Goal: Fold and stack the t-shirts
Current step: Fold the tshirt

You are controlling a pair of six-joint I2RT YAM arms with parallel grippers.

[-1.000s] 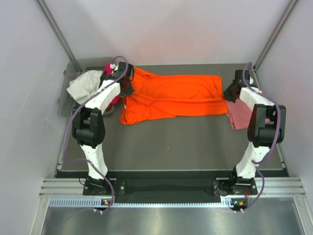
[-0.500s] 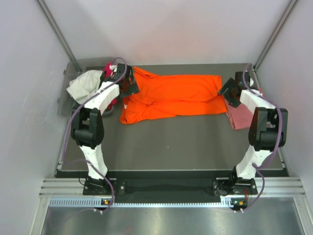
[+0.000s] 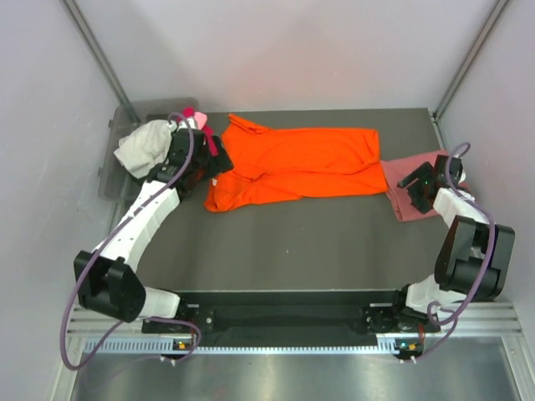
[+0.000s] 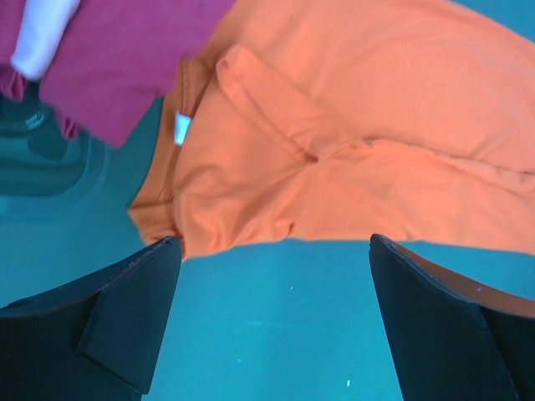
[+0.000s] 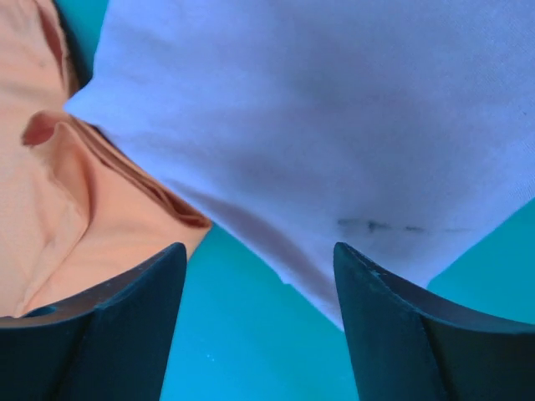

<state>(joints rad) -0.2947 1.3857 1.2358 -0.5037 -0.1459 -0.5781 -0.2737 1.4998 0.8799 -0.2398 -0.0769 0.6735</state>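
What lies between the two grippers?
In the top view, the orange t-shirt and an edge of the salmon-pink t-shirt lie between the left gripper and the right gripper.

Three cameras: one high and wide, two low and close.

My top camera sits above and behind the arm bases and faces down on the whole table [image 3: 292,242]. The left wrist camera looks down from very near, past the left gripper [image 4: 274,251], onto the left end of the orange shirt [image 4: 351,150]. The right wrist camera, equally near, looks past the right gripper [image 5: 259,251] at the pink shirt [image 5: 334,125] and the orange shirt's other end. All three views share the orange shirt.
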